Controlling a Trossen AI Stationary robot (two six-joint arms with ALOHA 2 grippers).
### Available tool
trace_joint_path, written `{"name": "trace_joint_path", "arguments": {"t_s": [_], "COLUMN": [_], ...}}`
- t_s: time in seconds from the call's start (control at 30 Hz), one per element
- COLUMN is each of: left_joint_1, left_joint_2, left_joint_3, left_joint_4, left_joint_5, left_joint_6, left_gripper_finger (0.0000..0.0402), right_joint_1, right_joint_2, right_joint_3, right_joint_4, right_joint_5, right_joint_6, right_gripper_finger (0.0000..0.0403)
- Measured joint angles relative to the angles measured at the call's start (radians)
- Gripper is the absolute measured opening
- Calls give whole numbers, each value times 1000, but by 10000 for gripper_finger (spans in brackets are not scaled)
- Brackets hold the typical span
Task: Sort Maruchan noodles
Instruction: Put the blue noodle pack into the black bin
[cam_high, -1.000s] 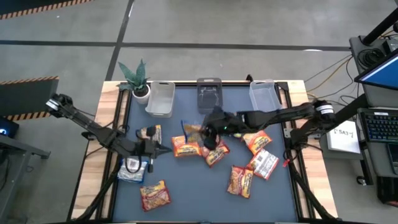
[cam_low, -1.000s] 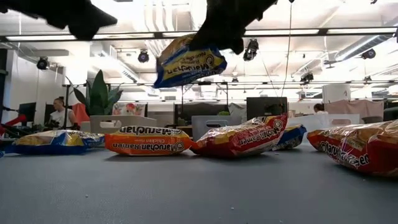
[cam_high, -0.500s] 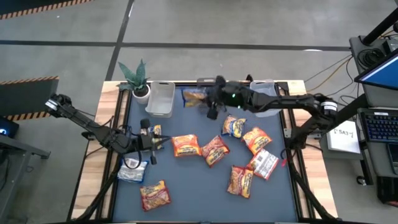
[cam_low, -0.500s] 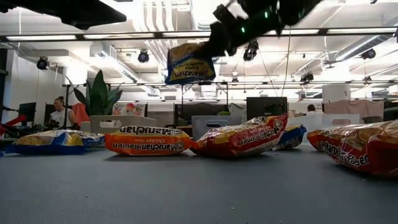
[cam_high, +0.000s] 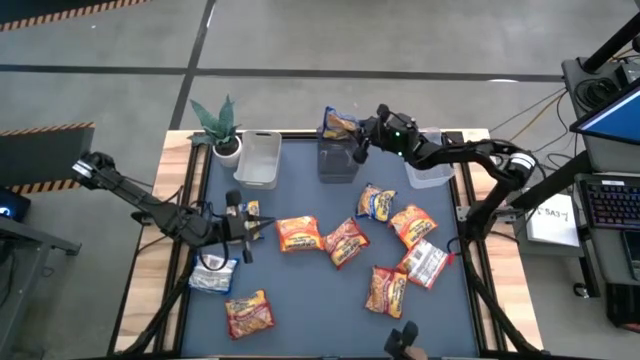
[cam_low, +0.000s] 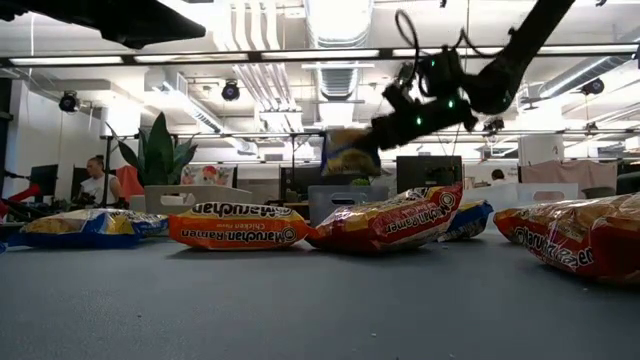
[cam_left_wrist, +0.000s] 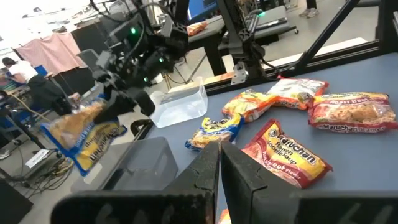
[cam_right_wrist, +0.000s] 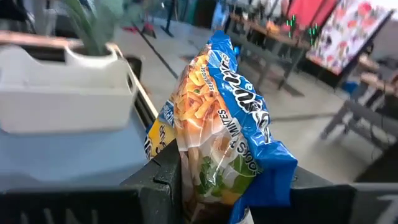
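Note:
My right gripper (cam_high: 360, 135) is shut on a blue-and-yellow noodle packet (cam_high: 339, 124), which hangs in the air over the far end of the middle bin (cam_high: 337, 160). The low view shows this packet (cam_low: 350, 152) well above the table. My left gripper (cam_high: 256, 228) hovers shut at the table's left, beside an orange packet (cam_high: 243, 212) and holding nothing. Several other packets lie flat on the blue mat, among them an orange one (cam_high: 298, 234), a red one (cam_high: 345, 241), a blue-yellow one (cam_high: 375, 202) and a silvery one (cam_high: 424, 263). My right gripper pinches one end of the packet (cam_right_wrist: 205, 165) between its two fingers (cam_right_wrist: 158, 183). The fingers are about level and come from the table's right. The packet sticks out past the fingertips, tilted and lifted clear of bin and table.
Three bins stand along the far edge: a white one at the left (cam_high: 258, 158), the middle one, and a clear one at the right (cam_high: 425, 155). A potted plant (cam_high: 218, 125) stands at the far left corner. More packets (cam_high: 250, 314) (cam_high: 385, 290) lie toward the near edge.
My right gripper has carried the blue-and-yellow packet from above the middle of the mat toward the table's far edge. It has sunk somewhat and turned nearer to level. The packet has stayed in its hold, clear of the table. The packets on the mat have not moved.

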Motion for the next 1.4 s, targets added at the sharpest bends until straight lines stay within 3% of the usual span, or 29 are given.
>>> {"name": "trace_joint_path", "arguments": {"t_s": [0.6, 1.07, 1.4], "left_joint_1": [34, 35, 35], "left_joint_2": [4, 60, 74], "left_joint_3": [0, 0, 0], "left_joint_4": [0, 1, 17], "left_joint_5": [0, 0, 1], "left_joint_6": [-3, -29, -56], "left_gripper_finger": [0, 0, 0], "right_joint_1": [-5, -5, -5], "right_joint_2": [162, 208, 193], "right_joint_3": [84, 82, 81], "right_joint_4": [-1, -2, -20], "right_joint_5": [-3, 5, 84], "right_joint_6": [-56, -16, -5], "right_gripper_finger": [114, 184, 189]}}
